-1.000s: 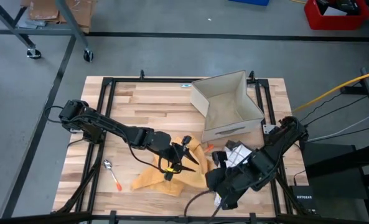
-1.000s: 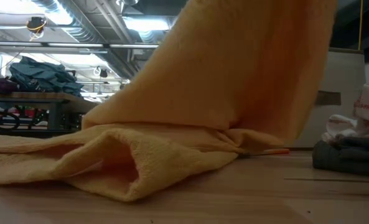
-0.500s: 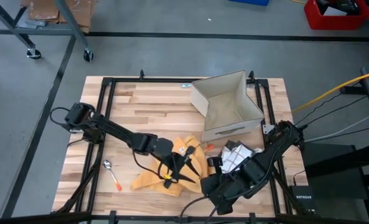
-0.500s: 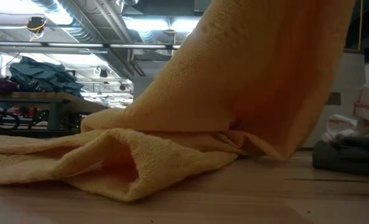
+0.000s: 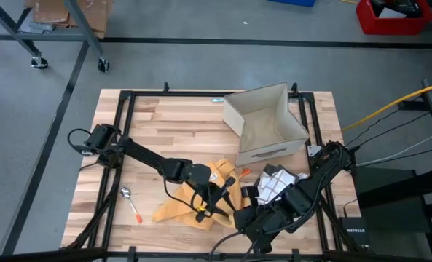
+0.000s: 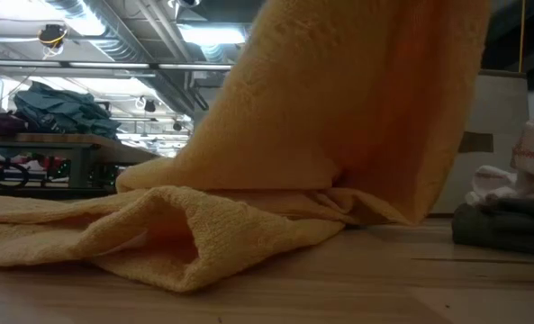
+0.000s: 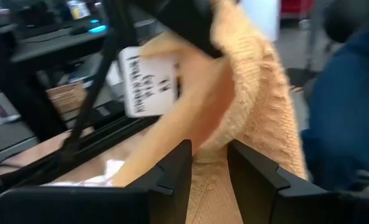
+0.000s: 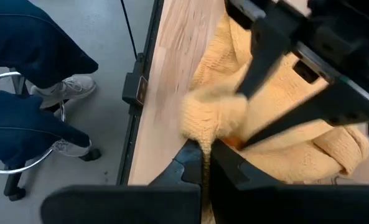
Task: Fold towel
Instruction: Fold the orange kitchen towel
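The yellow towel [image 5: 178,209] lies crumpled near the table's near edge. Part of it is raised and climbs out of the low view's top [image 6: 357,99], while its lower folds [image 6: 158,229] rest on the wood. My left gripper [image 5: 214,198] reaches in from the left and is shut on the towel [image 7: 259,93]. My right gripper [image 5: 237,214] comes from the right, just beside it, and is shut on a towel bunch [image 8: 284,143]. The left gripper [image 8: 296,68] shows dark above the towel in the right wrist view. My left gripper has raised towel cloth [image 7: 208,163] pinched between its two fingers; the cloth runs on past the fingertips as a thick gathered fold, lifted off the table. My right gripper pinches a bunched fold [image 8: 210,124] of the towel between its two fingers [image 8: 193,163], pointing steeply down from the table's right. The bunch stands just beyond the fingertips, and the rest of the towel lies on the wood.
An open cardboard box [image 5: 266,120] stands at the far right. A pile of folded cloths [image 5: 275,185] [image 6: 510,220] lies right of the towel. An orange-handled spoon lies to the left. A seated person's legs [image 8: 28,81] are beside the near edge.
My right gripper has moved toward the table's left, closing in on my left gripper. My left gripper has shifted slightly toward the near edge. The raised part of the towel has swung right and then back left, while its lower folds have stayed on the table.
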Motion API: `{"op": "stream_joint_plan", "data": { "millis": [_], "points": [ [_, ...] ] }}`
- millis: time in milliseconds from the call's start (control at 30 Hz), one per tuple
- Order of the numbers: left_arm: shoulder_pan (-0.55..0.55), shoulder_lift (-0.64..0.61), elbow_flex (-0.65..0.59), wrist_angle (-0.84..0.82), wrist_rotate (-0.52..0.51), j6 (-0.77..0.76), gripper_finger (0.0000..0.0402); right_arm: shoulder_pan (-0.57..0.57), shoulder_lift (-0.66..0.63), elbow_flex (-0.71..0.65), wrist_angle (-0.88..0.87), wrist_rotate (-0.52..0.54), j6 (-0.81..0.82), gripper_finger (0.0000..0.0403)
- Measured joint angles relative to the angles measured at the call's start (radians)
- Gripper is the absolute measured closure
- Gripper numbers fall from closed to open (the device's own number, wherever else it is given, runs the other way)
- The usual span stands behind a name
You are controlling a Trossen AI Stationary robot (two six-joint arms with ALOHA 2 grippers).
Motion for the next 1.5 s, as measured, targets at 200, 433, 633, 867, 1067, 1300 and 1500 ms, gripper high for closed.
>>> {"op": "stream_joint_plan", "data": {
  "millis": [200, 433, 633, 867, 1067, 1300, 1500],
  "points": [
    [-0.023, -0.002, 0.000, 0.029, 0.028, -0.010, 0.0315, 0.000, 0.000, 0.000, -0.008, -0.005, 0.000, 0.0393],
    [-0.056, -0.004, 0.000, -0.084, 0.050, -0.069, 0.0315, 0.000, 0.000, 0.000, -0.040, 0.002, 0.000, 0.0393],
    [-0.047, -0.004, 0.000, -0.152, -0.042, -0.065, 0.0315, 0.000, 0.000, -0.001, -0.041, 0.002, 0.001, 0.0393],
    [0.011, -0.005, 0.000, -0.227, -0.190, -0.075, 0.0315, 0.000, 0.000, -0.001, -0.056, -0.038, 0.049, 0.0393],
    [0.091, -0.005, 0.000, -0.380, -0.218, 0.001, 0.0315, 0.000, 0.000, -0.001, -0.058, -0.059, 0.085, 0.0393],
    [0.180, -0.005, 0.000, -0.582, -0.218, 0.001, 0.0315, 0.000, 0.000, -0.001, -0.058, -0.069, 0.087, 0.0393],
    [0.213, -0.005, 0.000, -0.710, -0.219, -0.058, 0.0315, 0.000, 0.000, -0.001, -0.057, -0.077, 0.087, 0.0393]
  ]
}}
